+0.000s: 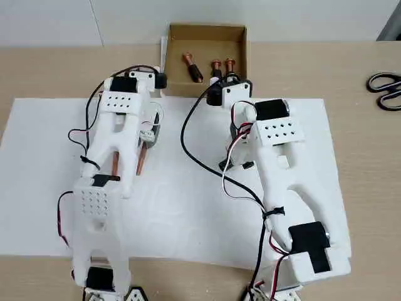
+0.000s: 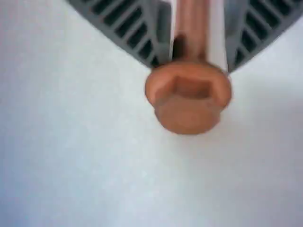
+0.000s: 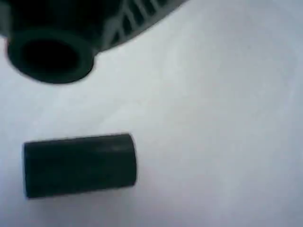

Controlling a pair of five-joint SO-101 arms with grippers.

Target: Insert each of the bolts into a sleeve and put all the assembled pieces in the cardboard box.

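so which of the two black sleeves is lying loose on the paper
The sleeve lying on its side, on the white paper, whole length showing. The other sleeve is held up at the jaws, end-on, open bore facing the camera.

A pale wooden bench [image 1: 363,144] carries a large white paper sheet [image 1: 188,207] across its middle. Black-handled scissors [image 1: 385,89] lie far right on bare wood. A white wall [image 1: 62,19] rises behind.

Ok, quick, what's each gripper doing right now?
Left gripper: jaws closed on a bolt.
Right gripper: jaws closed on a sleeve.
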